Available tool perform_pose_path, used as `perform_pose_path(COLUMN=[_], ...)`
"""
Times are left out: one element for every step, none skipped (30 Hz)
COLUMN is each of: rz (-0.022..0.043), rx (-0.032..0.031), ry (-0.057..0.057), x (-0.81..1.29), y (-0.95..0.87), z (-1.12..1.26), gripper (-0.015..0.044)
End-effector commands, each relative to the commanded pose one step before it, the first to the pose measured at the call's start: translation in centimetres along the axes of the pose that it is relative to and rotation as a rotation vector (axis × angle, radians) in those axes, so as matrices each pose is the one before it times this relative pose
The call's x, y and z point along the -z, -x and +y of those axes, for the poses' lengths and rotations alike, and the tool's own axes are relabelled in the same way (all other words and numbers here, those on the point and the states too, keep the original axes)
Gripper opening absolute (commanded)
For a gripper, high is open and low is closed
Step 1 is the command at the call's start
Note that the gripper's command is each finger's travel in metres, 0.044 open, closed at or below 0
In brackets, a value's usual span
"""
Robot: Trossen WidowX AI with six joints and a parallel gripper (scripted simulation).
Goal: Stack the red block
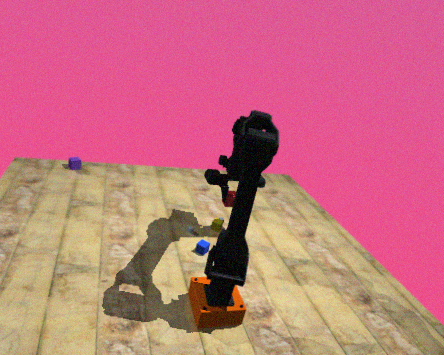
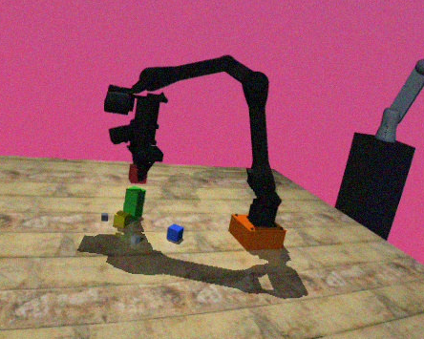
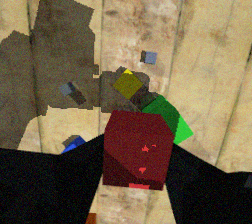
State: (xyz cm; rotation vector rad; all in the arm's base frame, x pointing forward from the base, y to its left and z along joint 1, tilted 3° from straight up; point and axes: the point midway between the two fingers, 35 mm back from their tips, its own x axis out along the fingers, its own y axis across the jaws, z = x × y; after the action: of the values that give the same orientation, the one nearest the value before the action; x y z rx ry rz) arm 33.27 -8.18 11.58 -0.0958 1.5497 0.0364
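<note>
The red block is held in the air between the fingers. My gripper is shut on it and points down. The green tower stands upright on the table below, with a visible gap between its top and the red block in the exterior view. In the wrist view the red block covers part of the tower, which shows at its upper right. In the top view the arm hides the tower.
A yellow block stands close beside the tower. A blue block lies between it and the orange base. Two small grey cubes lie nearby. A purple block is far back.
</note>
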Motion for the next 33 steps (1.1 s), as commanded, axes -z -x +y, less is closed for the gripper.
perform_pose_path(rz=[0.00536, 0.00094, 0.00097, 0.00079, 0.00037, 0.00013, 0.00000, 0.00001, 0.00002, 0.00004, 0.00004, 0.00003, 0.00001, 0.00000, 0.00000, 0.00000, 0.00000, 0.00000, 0.00001, 0.00002, 0.00003, 0.00003, 0.00002, 0.00001, 0.00000, 0.00000, 0.00000, 0.00000, 0.00000, 0.00000, 0.00000, 0.00000, 0.00000], rx=[0.01054, 0.00123, 0.00120, 0.00093, 0.00048, 0.00017, 0.00000, 0.00000, 0.00001, 0.00002, 0.00001, 0.00001, 0.00000, 0.00000, 0.00001, 0.00001, 0.00001, 0.00001, 0.00001, 0.00001, 0.00001, 0.00001, 0.00000, 0.00000, 0.00000, 0.00000, 0.00000, 0.00000, 0.00000, 0.00000, 0.00000, 0.00000, 0.00000], ry=[0.0036, -0.0005, -0.0005, -0.0004, -0.0002, -0.0001, 0.0000, 0.0000, 0.0000, 0.0000, 0.0000, 0.0000, 0.0000, 0.0000, 0.0000, 0.0000, 0.0000, 0.0000, 0.0000, 0.0000, 0.0000, 0.0000, 0.0000, 0.0000, 0.0000, 0.0000, 0.0000, 0.0000, 0.0000, 0.0000, 0.0000, 0.0000, 0.0000], x=[0.560, 0.164, 0.173, 0.142, -0.036, -0.012, 0.000, 0.007, 0.023, 0.040, 0.043, 0.027, 0.009, -0.003, -0.006, -0.008, -0.007, -0.006, -0.003, 0.002, 0.010, 0.014, 0.011, 0.004, 0.000, 0.000, 0.000, 0.000, 0.000, 0.000, 0.000, 0.000, 0.000], y=[0.068, -0.001, -0.002, -0.002, 0.000, 0.000, 0.000, -0.055, -0.166, -0.277, -0.277, -0.166, -0.055, -0.069, -0.139, -0.217, -0.259, -0.311, -0.374, -0.444, -0.484, -0.411, -0.249, -0.071, 0.025, 0.031, 0.030, 0.020, 0.000, 0.000, -0.035, -0.044, -0.030], z=[-2.444, -0.562, -0.556, -0.435, -0.192, -0.067, 0.000, -0.001, -0.003, -0.004, -0.002, -0.001, 0.000, -0.001, -0.003, -0.004, -0.004, -0.003, -0.002, 0.001, 0.004, 0.006, 0.005, 0.002, 0.000, 0.000, 0.000, 0.000, 0.000, 0.000, 0.000, 0.000, 0.000], gripper=[0.0000, 0.0000, 0.0000, 0.0000, 0.0000, 0.0000, 0.0000, 0.0000, 0.0000, 0.0000, 0.0000, 0.0000, 0.0000, 0.0000, 0.0000, 0.0000, 0.0000, 0.0000, 0.0000, 0.0000, 0.0000, 0.0000, 0.0000, 0.0000, 0.0000, 0.0000, 0.0000, 0.0000, 0.0000, 0.0000, 0.0000, 0.0000, 0.0000])
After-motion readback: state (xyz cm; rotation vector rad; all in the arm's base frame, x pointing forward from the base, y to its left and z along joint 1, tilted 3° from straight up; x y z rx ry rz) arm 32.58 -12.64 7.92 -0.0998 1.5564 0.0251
